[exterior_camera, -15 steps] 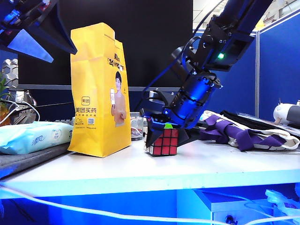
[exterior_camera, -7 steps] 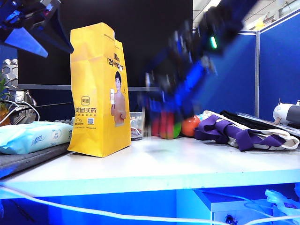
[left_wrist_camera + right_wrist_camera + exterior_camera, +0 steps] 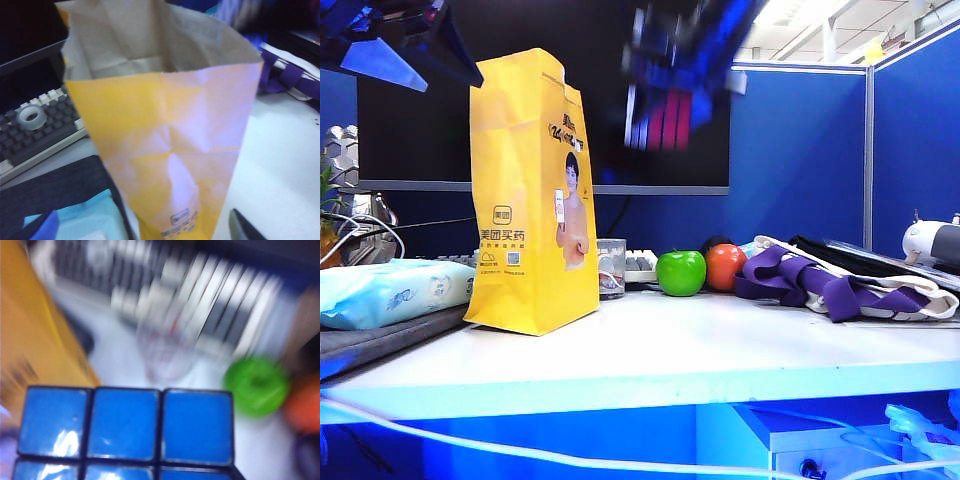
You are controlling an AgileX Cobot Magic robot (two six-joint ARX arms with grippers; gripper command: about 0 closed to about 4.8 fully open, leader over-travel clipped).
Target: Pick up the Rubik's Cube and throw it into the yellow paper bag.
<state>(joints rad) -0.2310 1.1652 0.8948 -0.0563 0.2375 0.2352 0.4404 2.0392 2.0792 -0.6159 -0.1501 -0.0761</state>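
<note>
My right gripper (image 3: pixel 665 95) clasping the Rubik's Cube (image 3: pixel 663 118) high beside the yellow paper bag (image 3: pixel 532 190) top, my left gripper (image 3: pixel 390 50) spread open above the bag's other side

The yellow paper bag (image 3: pixel 531 190) is of creased matt paper, bright yellow outside with print, and pale unprinted paper inside its open mouth (image 3: pixel 150 50). The Rubik's Cube (image 3: pixel 125 427) looks like glossy plastic, its blue tiles smooth and shining between black lines, while the green apple (image 3: pixel 681 272) and the orange-red fruit (image 3: pixel 725 266) beside it have a smooth, slightly shiny skin. The table (image 3: pixel 700 350) top is smooth and matt white, the purple straps (image 3: pixel 820 285) at the right look like woven cloth, and the pale blue pack (image 3: pixel 390 292) at the left has a soft plastic wrap
</note>
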